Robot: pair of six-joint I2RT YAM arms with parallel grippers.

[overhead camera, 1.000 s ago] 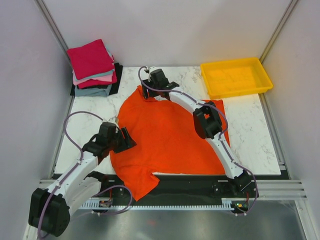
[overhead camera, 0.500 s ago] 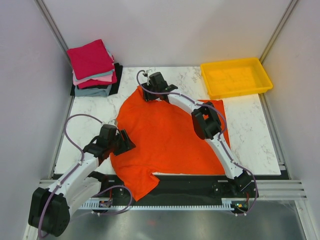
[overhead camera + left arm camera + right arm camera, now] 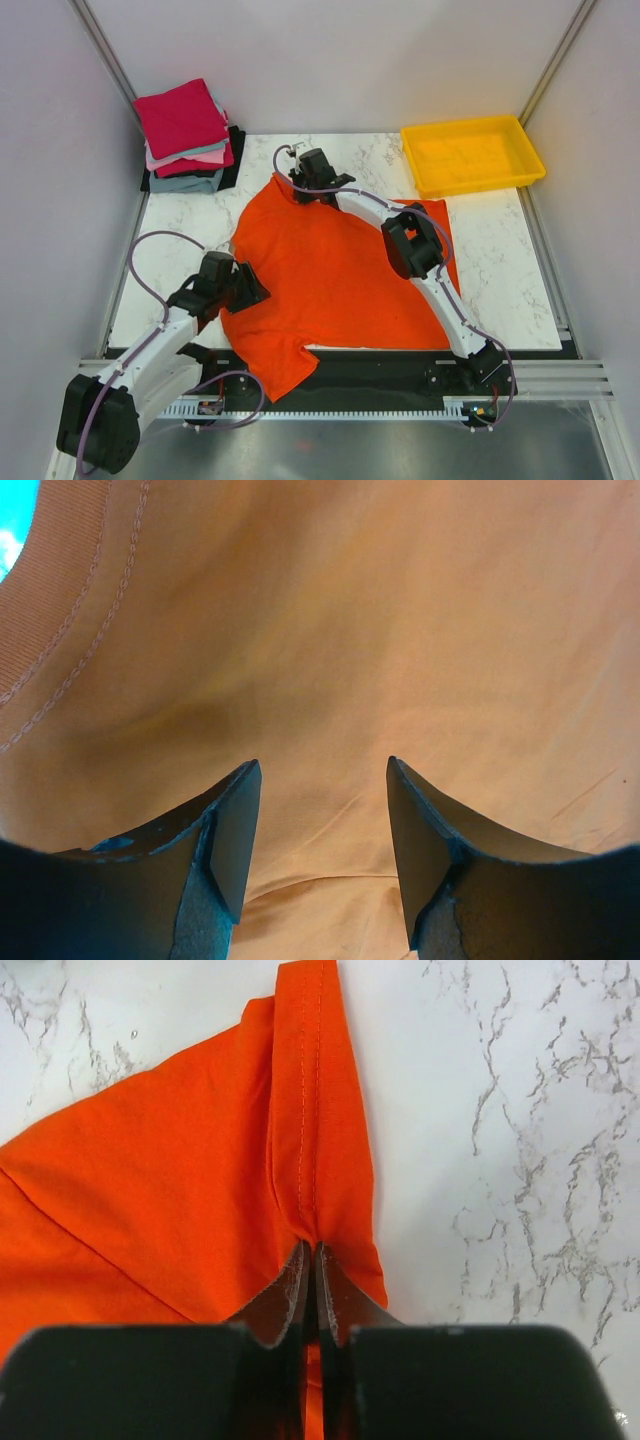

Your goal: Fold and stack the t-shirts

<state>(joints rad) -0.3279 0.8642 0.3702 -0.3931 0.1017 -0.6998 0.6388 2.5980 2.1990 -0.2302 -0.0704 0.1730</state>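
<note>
Spread out in the middle of the white marble table (image 3: 490, 250): the orange-red t-shirt (image 3: 330, 270), one part hanging over the near edge. Pinched at its far stitched edge by the right tool (image 3: 308, 1250), squeezed tight on a fold of cloth. By the shirt's left side, the left tool (image 3: 320, 770), wide apart over the cloth. Far left corner: a pile of folded t-shirts (image 3: 185, 125), crimson on top. Far right: a yellow tray (image 3: 470, 155).
</note>
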